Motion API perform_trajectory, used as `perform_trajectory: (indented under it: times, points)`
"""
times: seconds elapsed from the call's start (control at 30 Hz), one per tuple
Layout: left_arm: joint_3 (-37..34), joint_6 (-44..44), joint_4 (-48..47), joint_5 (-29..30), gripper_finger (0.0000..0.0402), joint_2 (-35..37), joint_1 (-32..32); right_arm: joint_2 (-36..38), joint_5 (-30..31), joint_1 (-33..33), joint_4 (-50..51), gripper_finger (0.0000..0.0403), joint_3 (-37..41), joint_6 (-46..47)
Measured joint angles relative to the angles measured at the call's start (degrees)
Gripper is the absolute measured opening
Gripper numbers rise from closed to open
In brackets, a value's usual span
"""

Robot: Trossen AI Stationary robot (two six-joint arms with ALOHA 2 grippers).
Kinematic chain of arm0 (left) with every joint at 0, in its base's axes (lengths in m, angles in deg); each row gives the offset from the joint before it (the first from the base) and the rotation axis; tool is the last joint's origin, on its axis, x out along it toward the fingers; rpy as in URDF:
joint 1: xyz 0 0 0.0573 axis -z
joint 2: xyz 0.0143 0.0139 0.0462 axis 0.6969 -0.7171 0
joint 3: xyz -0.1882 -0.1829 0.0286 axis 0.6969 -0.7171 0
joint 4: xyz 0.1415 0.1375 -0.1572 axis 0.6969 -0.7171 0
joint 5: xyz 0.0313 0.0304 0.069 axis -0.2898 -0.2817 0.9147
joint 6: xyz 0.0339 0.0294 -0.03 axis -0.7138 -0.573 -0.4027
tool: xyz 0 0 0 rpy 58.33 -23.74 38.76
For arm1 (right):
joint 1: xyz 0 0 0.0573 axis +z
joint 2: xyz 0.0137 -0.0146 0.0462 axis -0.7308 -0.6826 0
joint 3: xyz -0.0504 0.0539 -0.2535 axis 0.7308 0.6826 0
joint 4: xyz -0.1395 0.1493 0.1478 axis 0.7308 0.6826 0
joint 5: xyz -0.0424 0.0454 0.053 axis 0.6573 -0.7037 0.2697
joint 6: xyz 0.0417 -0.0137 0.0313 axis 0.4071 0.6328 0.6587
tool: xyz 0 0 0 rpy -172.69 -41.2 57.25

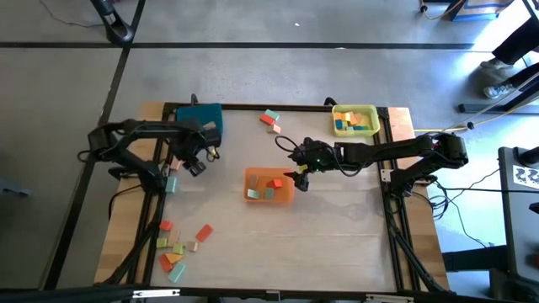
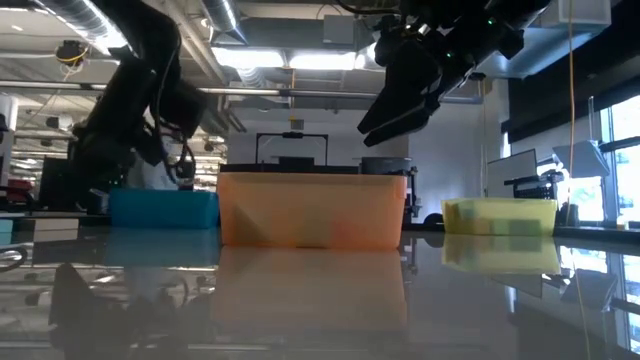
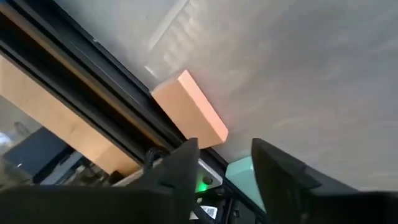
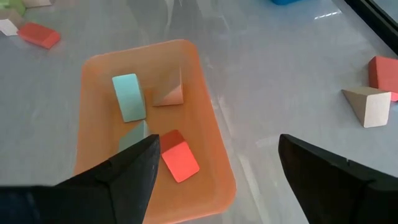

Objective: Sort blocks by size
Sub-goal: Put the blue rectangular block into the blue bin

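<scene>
From above, three trays are in play: the orange tray (image 1: pixel 269 186) mid-table with about four blocks, the yellow tray (image 1: pixel 354 119) with several, the blue tray (image 1: pixel 202 119) showing none I can see, while three blocks (image 1: pixel 269 120) wait at the far edge and roughly eight more (image 1: pixel 178 246) sit near the left front, so I'd call it half sorted.

The left wrist view shows the left gripper (image 3: pixel 222 163) with a gap between its fingers and nothing in it, a tan block (image 3: pixel 189 109) and a pale green one (image 3: pixel 249 177) just ahead; the right wrist view has the right gripper (image 4: pixel 217 171) spread wide and empty over the orange tray.
</scene>
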Motion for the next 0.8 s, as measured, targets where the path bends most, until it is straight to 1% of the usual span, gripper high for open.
perform_trajectory:
  times: [0.23, 0.37, 0.57, 0.7, 0.8]
  points:
    - [-1.0, -2.72, -0.09, 3.64, 0.0044, -6.28, -0.02, -0.02, 0.0, 0.0, 0.0, 0.0326, 0.0, 0.5]
    - [-2.24, -4.34, -0.1, 4.33, 0.0008, -10.65, -0.03, -0.02, -0.02, 0.0, 0.0, 0.0326, -0.02, 1.02]
    - [-3.93, -4.99, 1.75, 5.85, 0.0006, -16.16, -0.13, -0.02, -0.02, 0.0, 0.0, 0.0326, -0.02, 1.33]
    - [-3.69, -6.63, 2.74, 4.56, 0.0001, -16.47, 0.52, -0.02, -0.02, 0.0, 0.0, 0.0326, -0.02, 1.33]
    - [-2.61, -7.19, 3.24, 3.74, 0.0003, -15.13, 2.0, -0.02, -0.02, 0.0, 0.0, 0.0326, -0.02, 1.33]
